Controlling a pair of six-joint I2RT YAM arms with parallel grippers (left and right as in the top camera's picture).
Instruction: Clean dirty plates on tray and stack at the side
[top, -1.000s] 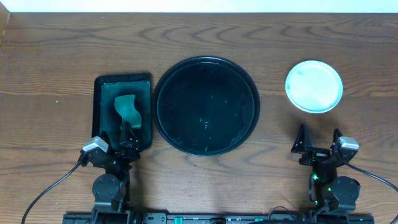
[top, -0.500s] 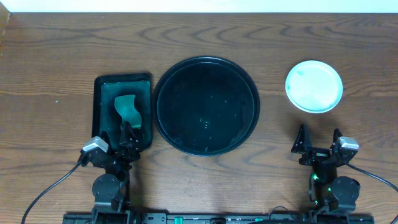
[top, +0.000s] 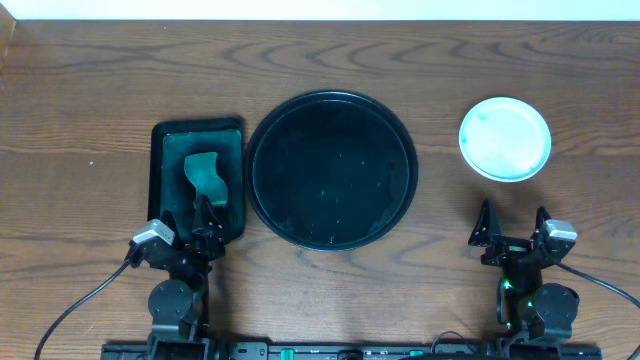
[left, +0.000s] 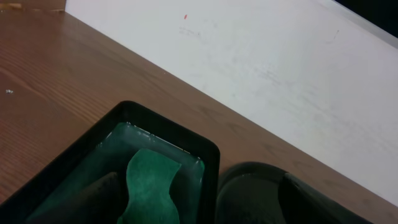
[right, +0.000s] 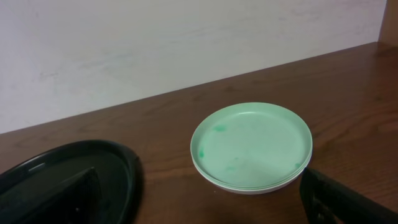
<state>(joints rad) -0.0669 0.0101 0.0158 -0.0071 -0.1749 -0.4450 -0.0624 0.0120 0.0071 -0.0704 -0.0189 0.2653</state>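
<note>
Small round pale turquoise plates (top: 505, 138) stacked on brown wood-grain worktop (top: 80, 90), well right of large round glossy black tray (top: 330, 170), as wanted. Spread wide, gripping nothing: left jaws and right jaws, parked at near edge, probably no wiping left.

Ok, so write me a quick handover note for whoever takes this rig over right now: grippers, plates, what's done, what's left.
Left gripper: open, empty, over the near end of the green tray.
Right gripper: open, empty, on the near side of the plates, not touching them.
Plates: stacked on the bare table, right of the round black tray. The number can't be counted.
Black tray: no plates on it.
Sponge: lying in the green tray.
Done: plates are off the black tray and stacked at the side.
Left: probably nothing, but the top plate shows a few small green specks, so check it.
</note>
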